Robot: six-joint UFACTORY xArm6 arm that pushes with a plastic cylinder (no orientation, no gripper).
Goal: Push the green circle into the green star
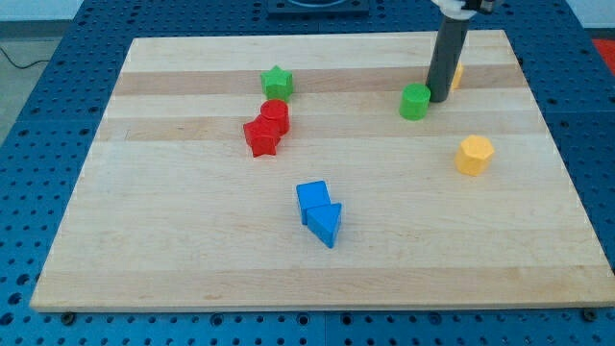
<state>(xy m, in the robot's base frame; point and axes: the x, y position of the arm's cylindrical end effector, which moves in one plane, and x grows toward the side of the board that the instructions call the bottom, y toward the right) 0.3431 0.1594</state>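
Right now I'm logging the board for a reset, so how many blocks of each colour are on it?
Green: 2, star and circle
Red: 2
Blue: 2
Yellow: 2, one half hidden behind my tip
Total: 8

A: Report clearance between the green circle (415, 101) and the green star (277, 82).

B: I see bare desk (173, 250) along that line. My tip (439, 99) sits just at the circle's right side, with a yellow block (456, 75) partly hidden behind the rod.

A: Obstacles?

B: A red cylinder (275, 115) touching a red star (261, 137) stands just below the green star. Two touching blue blocks (318, 212) lie lower, mid-desk. A yellow hexagon (474, 155) sits at the view's right, well apart.
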